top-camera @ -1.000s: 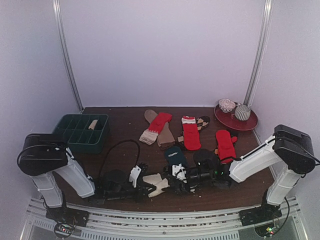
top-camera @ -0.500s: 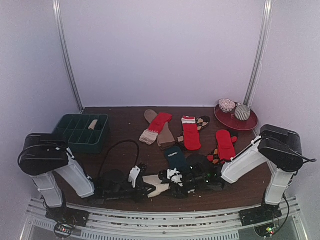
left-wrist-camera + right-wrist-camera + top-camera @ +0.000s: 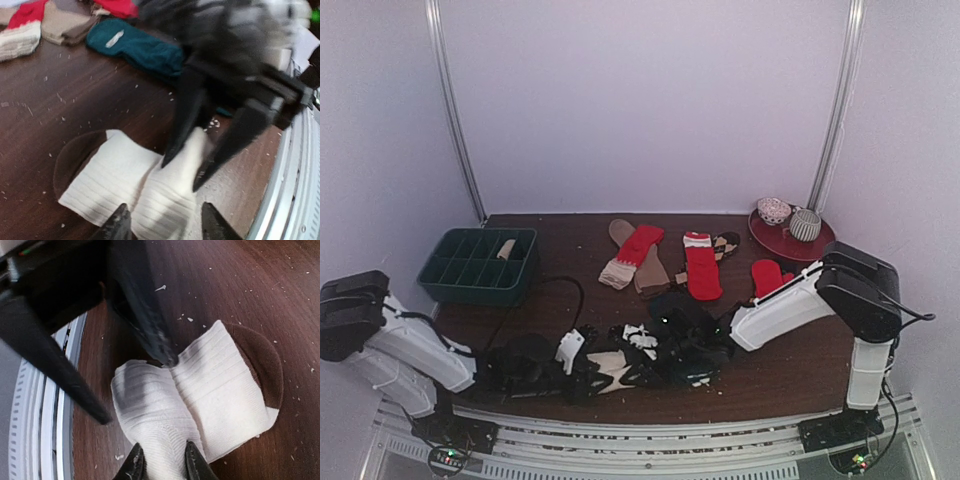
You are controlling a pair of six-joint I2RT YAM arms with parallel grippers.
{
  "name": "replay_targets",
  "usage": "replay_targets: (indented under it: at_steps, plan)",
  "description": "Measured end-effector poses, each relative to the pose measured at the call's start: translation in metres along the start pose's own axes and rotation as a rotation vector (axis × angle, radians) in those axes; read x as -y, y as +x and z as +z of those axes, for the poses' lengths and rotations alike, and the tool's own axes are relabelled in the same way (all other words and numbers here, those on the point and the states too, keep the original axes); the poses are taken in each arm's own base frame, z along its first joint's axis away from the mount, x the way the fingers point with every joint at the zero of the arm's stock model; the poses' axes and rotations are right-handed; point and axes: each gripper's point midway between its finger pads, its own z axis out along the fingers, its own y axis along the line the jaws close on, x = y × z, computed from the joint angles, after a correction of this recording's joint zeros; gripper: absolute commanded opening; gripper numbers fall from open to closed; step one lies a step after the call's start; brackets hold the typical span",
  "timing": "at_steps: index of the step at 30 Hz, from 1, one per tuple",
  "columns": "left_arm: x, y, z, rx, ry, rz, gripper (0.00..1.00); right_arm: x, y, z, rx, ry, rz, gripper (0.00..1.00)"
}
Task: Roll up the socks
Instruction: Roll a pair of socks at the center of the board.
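A cream sock (image 3: 610, 364) with a brown toe (image 3: 262, 365) lies partly folded at the table's near edge, one end doubled into a thick fold (image 3: 150, 405). My right gripper (image 3: 165, 466) is shut on that fold, its dark fingers (image 3: 182, 120) pinching it from the far side. My left gripper (image 3: 165, 226) stands open astride the same fold, with its fingers (image 3: 142, 320) apart on either side. Behind them lies a dark teal sock (image 3: 135, 47). Red socks (image 3: 702, 272) and a brown sock (image 3: 648, 268) lie flat mid-table.
A dark green compartment tray (image 3: 455, 268) stands at the back left with a beige piece (image 3: 506, 248) in one cell. A red plate (image 3: 820, 248) at the back right carries two rolled bundles (image 3: 805, 224). Another red sock (image 3: 768, 275) lies near the right arm. The metal rail (image 3: 300, 165) runs close by.
My left gripper has opened and its arm has drawn back to the left. My right arm has moved left over the cream sock and closed on its fold.
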Motion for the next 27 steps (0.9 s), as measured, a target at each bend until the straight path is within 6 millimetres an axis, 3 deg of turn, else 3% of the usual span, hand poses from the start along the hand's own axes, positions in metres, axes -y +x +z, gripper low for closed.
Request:
replay_targets:
  at_steps: [4,8,12,16,20,24,27]
  plan:
    - [0.014,-0.018,-0.038,0.116,0.052,0.073,0.6,0.0,-0.007,0.01,-0.065,-0.052,0.121,0.23]
    - [0.016,-0.004,-0.051,0.14,0.076,0.138,0.61,0.001,-0.006,0.012,-0.121,-0.09,0.235,0.23]
    - [0.004,0.019,-0.046,0.091,0.034,0.189,0.62,0.0,-0.006,0.013,-0.159,-0.11,0.302,0.23]
    - [-0.006,0.028,-0.036,0.075,-0.023,0.24,0.63,-0.002,-0.005,0.014,-0.181,-0.136,0.337,0.23]
    - [-0.009,0.02,-0.03,0.105,-0.06,0.286,0.61,-0.005,-0.004,0.014,-0.19,-0.153,0.356,0.23]
    - [-0.004,0.01,-0.023,0.135,-0.062,0.317,0.47,-0.006,-0.003,0.014,-0.193,-0.16,0.362,0.23]
    - [-0.003,0.013,-0.014,0.115,-0.065,0.327,0.44,-0.007,-0.003,0.013,-0.194,-0.165,0.37,0.23]
